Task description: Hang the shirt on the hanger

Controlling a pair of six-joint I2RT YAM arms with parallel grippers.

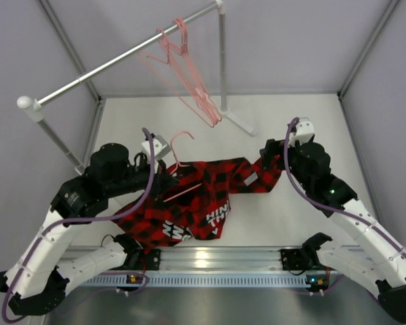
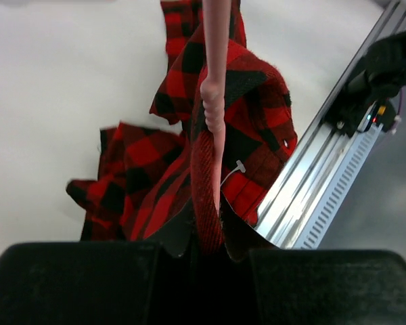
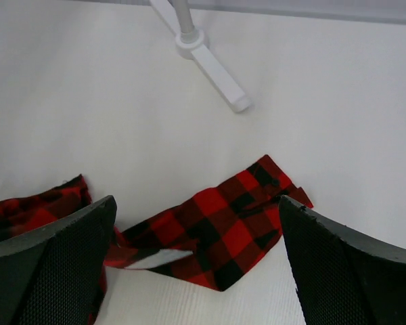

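toward the near side of the bench (image 1: pixel 311 135), the left jaws pinch the pink hanger (image 2: pixel 215 68) with a fold of the shirt (image 1: pixel 189 203) sprawled there; the right jaws gape wide over its sleeve (image 3: pixel 216 230); farther back, spare hangers (image 1: pixel 189 74) dangle from a rack (image 1: pixel 122 59).

The shirt (image 1: pixel 196 203) lies partly on the table (image 1: pixel 277 128), one sleeve (image 3: pixel 223 223) beneath my right jaws, the hanger (image 2: pixel 215 68) on its left part between my left jaws. Behind stands the rack (image 1: pixel 122 61), other hangers (image 1: pixel 189 74) on it.
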